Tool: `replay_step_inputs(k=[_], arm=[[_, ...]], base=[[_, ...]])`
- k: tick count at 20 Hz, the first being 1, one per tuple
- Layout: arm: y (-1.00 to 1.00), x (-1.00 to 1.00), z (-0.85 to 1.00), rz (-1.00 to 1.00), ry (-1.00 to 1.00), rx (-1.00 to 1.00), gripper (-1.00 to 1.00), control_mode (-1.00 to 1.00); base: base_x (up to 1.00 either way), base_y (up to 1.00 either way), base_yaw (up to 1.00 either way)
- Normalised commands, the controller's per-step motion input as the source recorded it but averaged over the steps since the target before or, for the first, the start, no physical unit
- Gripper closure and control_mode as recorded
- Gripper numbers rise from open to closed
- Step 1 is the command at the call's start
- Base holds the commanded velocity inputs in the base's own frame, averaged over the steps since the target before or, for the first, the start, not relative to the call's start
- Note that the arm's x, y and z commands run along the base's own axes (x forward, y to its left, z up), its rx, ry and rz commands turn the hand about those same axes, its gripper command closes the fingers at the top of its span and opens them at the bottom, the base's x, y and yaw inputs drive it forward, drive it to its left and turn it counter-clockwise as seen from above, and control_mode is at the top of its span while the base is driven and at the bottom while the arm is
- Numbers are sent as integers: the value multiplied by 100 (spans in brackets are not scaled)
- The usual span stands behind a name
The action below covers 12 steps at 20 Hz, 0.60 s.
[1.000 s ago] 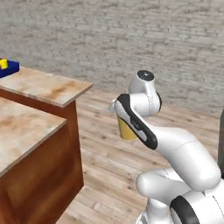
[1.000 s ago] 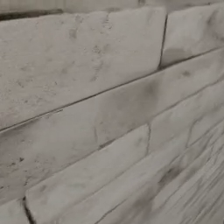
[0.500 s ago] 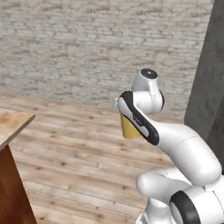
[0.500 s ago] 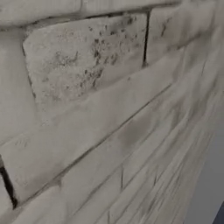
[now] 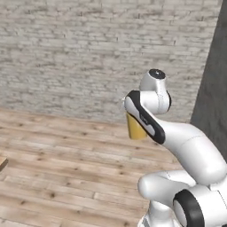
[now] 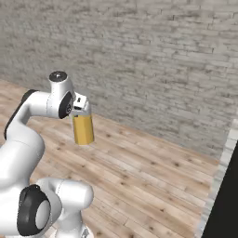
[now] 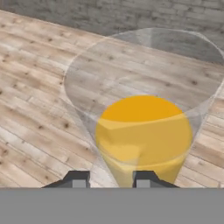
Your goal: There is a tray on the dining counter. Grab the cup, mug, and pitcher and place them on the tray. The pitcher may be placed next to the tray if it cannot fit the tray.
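My gripper (image 6: 82, 113) is shut on the pitcher (image 6: 83, 129), a clear glass cylinder with orange-yellow liquid. I hold it by its upper part, upright, in the air in front of the arm, high above the wooden floor. In the left base view the pitcher (image 5: 135, 129) peeks out from behind the forearm. The hand view looks down into the pitcher (image 7: 144, 131), with the gripper (image 7: 109, 180) at its near wall. The tray, cup and mug are out of view.
A grey brick wall (image 5: 88, 57) stands ahead over a plank floor (image 5: 66, 177). A dark tall panel (image 5: 216, 88) rises at the right, and its dark face (image 6: 225, 200) also shows from the other side. A brown counter corner (image 5: 2, 162) shows at the left edge.
The whole picture has shifted, so the base has turned: the marble counter slid out to the left and the dark panel came in at the right. The arm keeps its pose and grip.
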Motion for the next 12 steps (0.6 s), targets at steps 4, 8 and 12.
replay_step_inputs(k=[4, 8, 12], arm=[[0, 0, 0, 0, 0, 0, 100, 100], [0, 0, 0, 0, 0, 0, 100, 100], [0, 0, 0, 0, 0, 0, 100, 100]], base=[[100, 11, 42], [100, -1, 68], [100, -5, 77]])
